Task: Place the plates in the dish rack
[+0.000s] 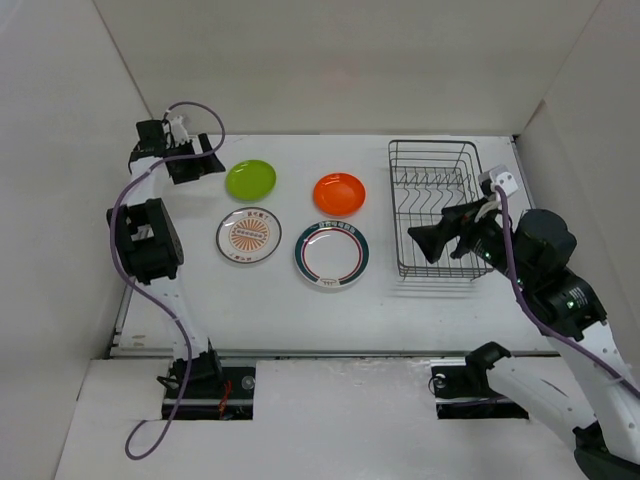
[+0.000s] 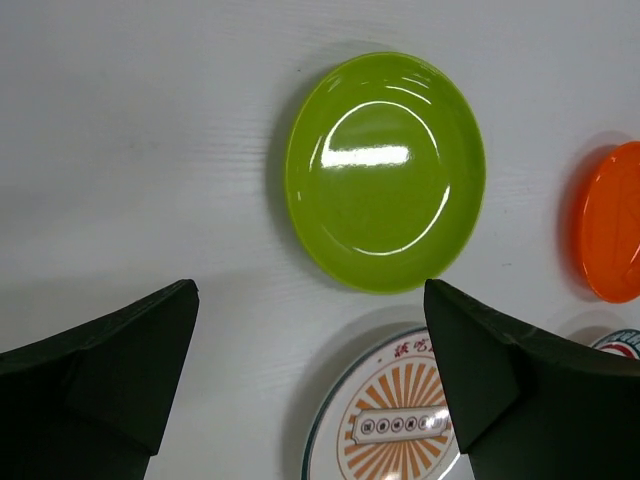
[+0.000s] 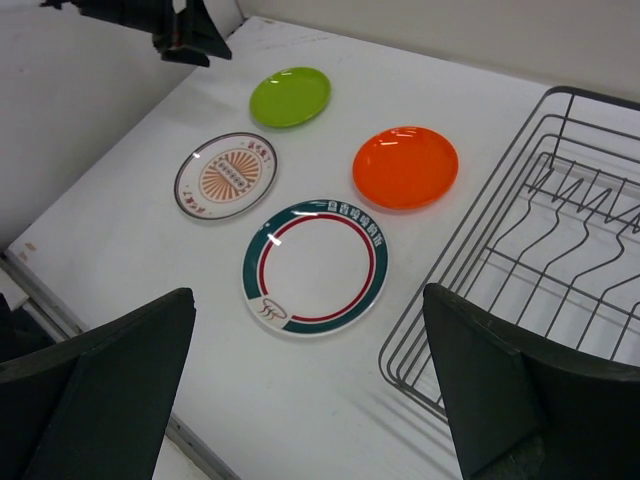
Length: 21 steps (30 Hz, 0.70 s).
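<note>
White table, white walls | plates flat | left end effector wide; right end effector wide

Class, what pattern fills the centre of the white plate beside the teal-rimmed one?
The plate carries an orange sunburst of rays, seen best in the left wrist view.

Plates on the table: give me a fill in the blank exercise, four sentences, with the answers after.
Lying flat on the table are ____ plates. The plate just ahead of the open left gripper is ____ in colour. The orange plate lies just left of the black wire ____. The teal-rimmed plate sits right of the plate with the orange ____ centre.
Missing words: four; lime green; dish rack; sunburst.
</note>
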### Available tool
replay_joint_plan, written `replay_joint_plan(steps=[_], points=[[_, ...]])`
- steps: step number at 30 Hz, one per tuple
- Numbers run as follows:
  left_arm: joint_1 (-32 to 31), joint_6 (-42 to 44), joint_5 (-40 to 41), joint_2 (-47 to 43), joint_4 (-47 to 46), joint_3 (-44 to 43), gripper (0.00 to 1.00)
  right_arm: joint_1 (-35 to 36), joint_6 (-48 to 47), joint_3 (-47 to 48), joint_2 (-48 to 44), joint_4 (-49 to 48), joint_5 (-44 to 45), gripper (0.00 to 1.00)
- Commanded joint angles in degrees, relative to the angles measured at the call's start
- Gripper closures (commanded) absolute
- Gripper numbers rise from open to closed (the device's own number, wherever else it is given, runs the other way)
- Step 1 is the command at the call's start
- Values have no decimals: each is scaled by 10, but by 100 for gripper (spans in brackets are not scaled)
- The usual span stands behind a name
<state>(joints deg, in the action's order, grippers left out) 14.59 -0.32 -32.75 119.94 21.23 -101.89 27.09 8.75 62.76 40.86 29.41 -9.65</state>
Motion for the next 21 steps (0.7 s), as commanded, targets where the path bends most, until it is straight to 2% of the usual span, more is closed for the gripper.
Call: replay_joint_plan(steps=[1,4,9,13,14,18,21], points=[[-2,-10,-37,44,-4,-50,6,5,10,-8,-10,-48,-18,0],[-2,-21,-37,99,3,-90,8,5,15,-13,-10,-48,-13,0],[-12,-28,-29,141,10,-122,12,5,15,-8,-4,-43,6,0],[-24,-28,-35,164,24,-156,25,5,15,-3,7,-37,21,0],[-24,-33,-42,172,24,-161,31,5,15,-3,12,-37,21,0],[-30,-33,-50,194,24,-162,41,5,15,-3,24,-51,16,0],[-35,-38,-50,207,30,-172,41,5,21,-9,24,-56,16,0]])
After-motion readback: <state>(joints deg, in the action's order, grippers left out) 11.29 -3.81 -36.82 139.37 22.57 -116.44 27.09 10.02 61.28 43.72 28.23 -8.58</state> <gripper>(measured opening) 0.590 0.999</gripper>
